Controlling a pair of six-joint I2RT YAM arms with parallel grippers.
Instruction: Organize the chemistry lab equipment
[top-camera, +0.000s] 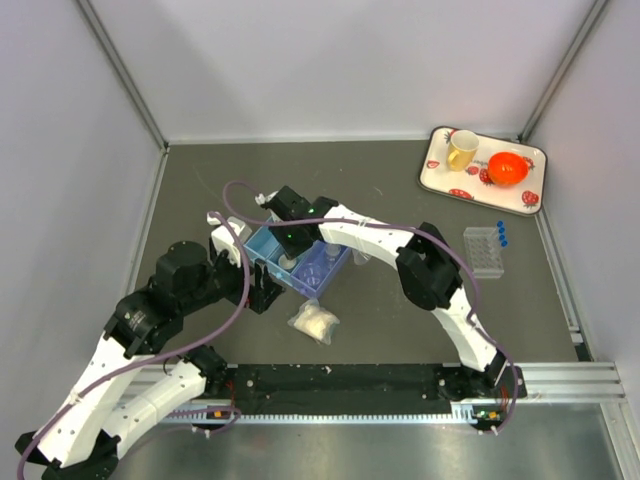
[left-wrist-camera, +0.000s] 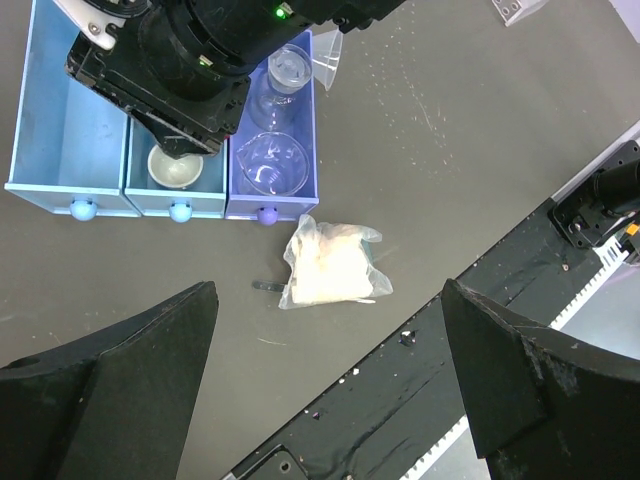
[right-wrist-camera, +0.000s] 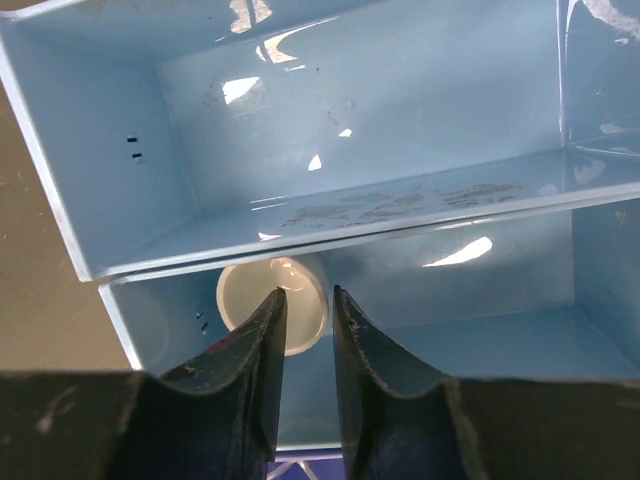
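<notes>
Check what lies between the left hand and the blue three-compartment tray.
A small clear bag of white material, shown in the left wrist view.

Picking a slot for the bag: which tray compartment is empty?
The light-blue end compartment. The middle one holds a white cup, and the purple end holds clear glassware.

Right gripper (top-camera: 290, 250) is down over the middle of the blue tray (top-camera: 264, 243), fingertips hidden under the wrist. Clear beakers (top-camera: 318, 270) in the compartment right of its fingers. Bag of white material (top-camera: 315, 322) on the table nearer the bases than those fingers, apart from the tray. Left gripper (top-camera: 262, 292) just off the tray's near-left edge. Tube rack (top-camera: 483, 252) well right of both.
</notes>
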